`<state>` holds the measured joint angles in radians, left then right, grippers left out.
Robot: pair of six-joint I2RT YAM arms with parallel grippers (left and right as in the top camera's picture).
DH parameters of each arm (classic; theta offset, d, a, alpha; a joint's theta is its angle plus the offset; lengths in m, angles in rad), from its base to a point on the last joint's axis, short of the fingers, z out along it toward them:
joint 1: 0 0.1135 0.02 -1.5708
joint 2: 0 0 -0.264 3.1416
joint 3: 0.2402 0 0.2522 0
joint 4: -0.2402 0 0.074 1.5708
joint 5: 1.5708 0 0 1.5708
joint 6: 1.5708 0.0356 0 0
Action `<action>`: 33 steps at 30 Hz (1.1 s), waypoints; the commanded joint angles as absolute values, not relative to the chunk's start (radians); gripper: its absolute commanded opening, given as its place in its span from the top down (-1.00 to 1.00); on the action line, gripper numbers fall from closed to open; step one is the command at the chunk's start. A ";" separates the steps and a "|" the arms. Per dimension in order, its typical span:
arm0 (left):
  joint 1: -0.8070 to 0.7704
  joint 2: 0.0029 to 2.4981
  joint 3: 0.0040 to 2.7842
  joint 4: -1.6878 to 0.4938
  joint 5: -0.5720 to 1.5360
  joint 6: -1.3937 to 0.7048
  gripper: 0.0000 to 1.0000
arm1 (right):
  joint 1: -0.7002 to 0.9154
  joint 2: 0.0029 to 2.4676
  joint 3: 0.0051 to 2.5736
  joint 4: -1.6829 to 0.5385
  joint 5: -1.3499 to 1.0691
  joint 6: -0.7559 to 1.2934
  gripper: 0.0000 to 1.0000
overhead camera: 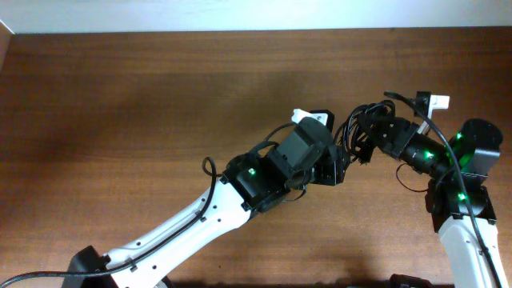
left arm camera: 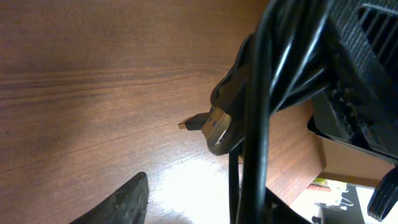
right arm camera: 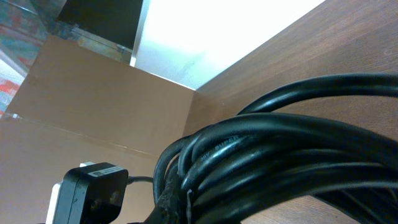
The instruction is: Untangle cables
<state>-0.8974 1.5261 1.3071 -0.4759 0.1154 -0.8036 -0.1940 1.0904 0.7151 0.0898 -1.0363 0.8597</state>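
Overhead: no readable writing. Dark brown wood-grain tabletop (overhead camera: 144, 104), pale wall strip (overhead camera: 240, 14) along the far edge. The cables (overhead camera: 360, 126) are a black looped clump right of centre, between the two arm tips. The left end effector (overhead camera: 340, 162) sits right against the clump's near side; can't tell its opening from here. The right end effector (overhead camera: 372, 138) is closed with the clump at its tip, looks gripped.

Left wrist: cords fill the right half, hanging above the wood. One metallic plug (left arm camera: 211, 124) points left, clear of the surface. One dark fingertip (left arm camera: 121, 202) shows bottom left, apart from the cords; jaw gap can't be told here either. Printed white packaging (left arm camera: 336, 193) bottom right, unreadable.

Right wrist: several cords bunched tight across the lens. White lettering on one jacket, too blurred to read. The left arm's black wrist camera bottom left has a white label, text too small. Brown cardboard (right arm camera: 93, 106) and a bright white panel (right arm camera: 205, 31) beyond the tabletop edge
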 commanded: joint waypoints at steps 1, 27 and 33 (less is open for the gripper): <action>-0.901 1.528 1.308 -0.464 0.104 -0.799 0.60 | -0.197 1.088 0.724 0.100 -1.045 0.846 0.92; -0.595 1.128 1.308 -0.898 -0.147 -0.343 0.35 | -0.198 1.089 0.724 0.040 -1.065 0.789 0.92; -0.596 1.141 1.308 -0.910 0.184 -0.343 -0.98 | -0.198 1.089 0.724 0.041 -1.061 0.789 0.92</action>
